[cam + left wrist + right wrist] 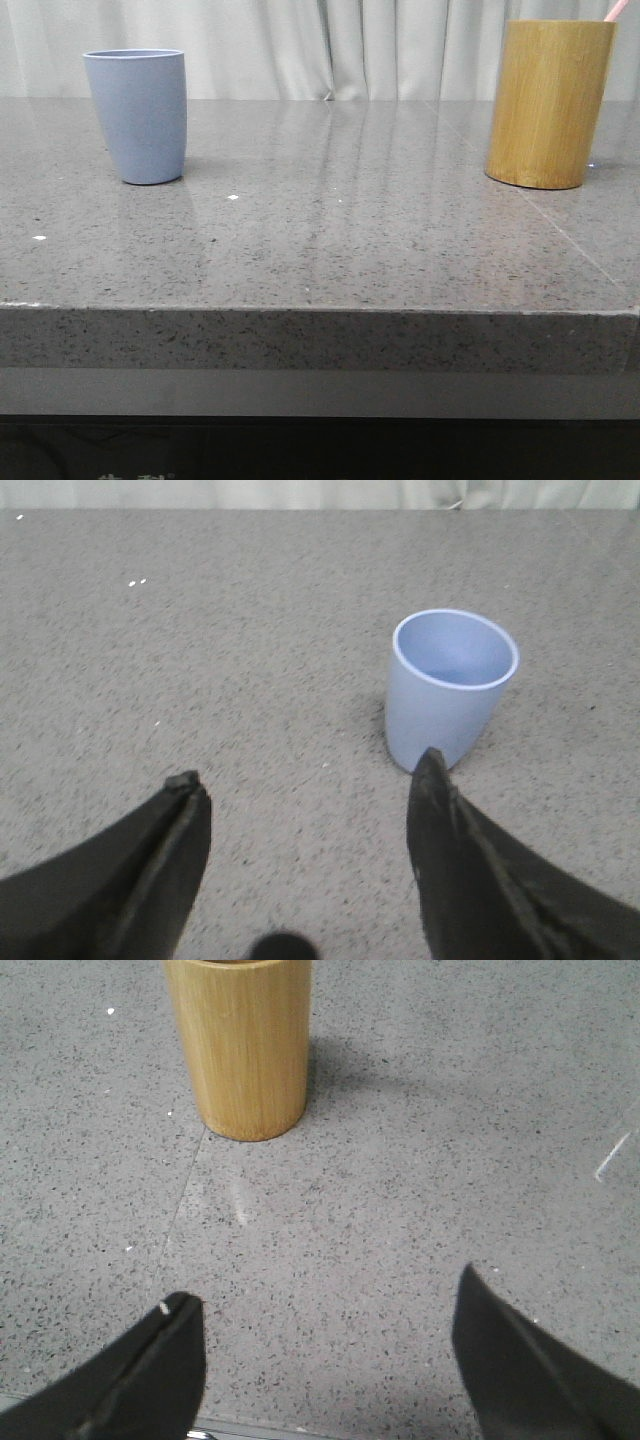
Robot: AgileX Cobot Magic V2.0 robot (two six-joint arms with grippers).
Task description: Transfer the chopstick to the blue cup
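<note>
The blue cup (137, 115) stands upright and empty at the far left of the grey table; it also shows in the left wrist view (447, 688). A pink chopstick tip (616, 10) sticks out of the tan bamboo holder (548, 103) at the far right; the rest of it is hidden inside. The holder also shows in the right wrist view (240, 1045), its mouth cut off. My left gripper (310, 780) is open and empty, short of the blue cup. My right gripper (325, 1300) is open and empty, short of the holder. Neither gripper shows in the front view.
The speckled grey stone table (330, 240) has its front edge (320, 308) near the camera. A pale curtain (330, 45) hangs behind it. A seam in the tabletop (185, 1195) runs from the holder toward the right gripper.
</note>
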